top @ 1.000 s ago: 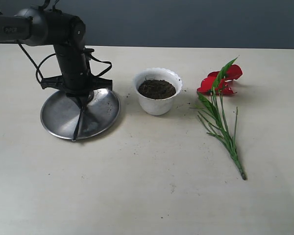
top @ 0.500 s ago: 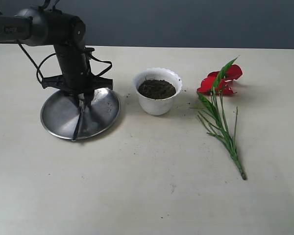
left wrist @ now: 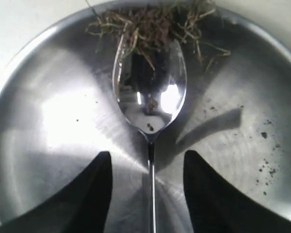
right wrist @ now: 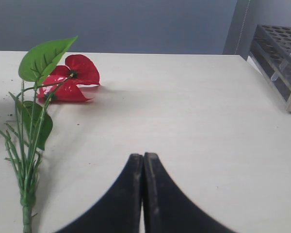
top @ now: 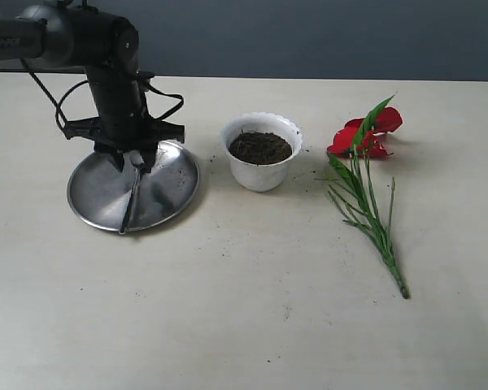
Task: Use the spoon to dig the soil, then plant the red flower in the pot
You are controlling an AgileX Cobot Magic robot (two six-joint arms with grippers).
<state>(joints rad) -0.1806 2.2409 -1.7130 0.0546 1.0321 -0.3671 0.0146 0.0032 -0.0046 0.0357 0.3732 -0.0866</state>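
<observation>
A shiny spoon (left wrist: 150,104) lies on a round steel plate (left wrist: 48,121), its tip meeting a clump of fibrous brown soil (left wrist: 153,24); the pincer (left wrist: 146,153) stands spread, black fingers (left wrist: 94,194) clear of the handle

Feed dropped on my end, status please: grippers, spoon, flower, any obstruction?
Left gripper open over spoon lying on steel plate. Right gripper shut, empty. Red flower flat on table beside pot, nothing between them.

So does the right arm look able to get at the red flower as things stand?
Probably yes. The red flower lies flat on the table, a green leafy stem against it, with only open tabletop between it and the right gripper. That gripper is shut, so it would need to open first.
</observation>
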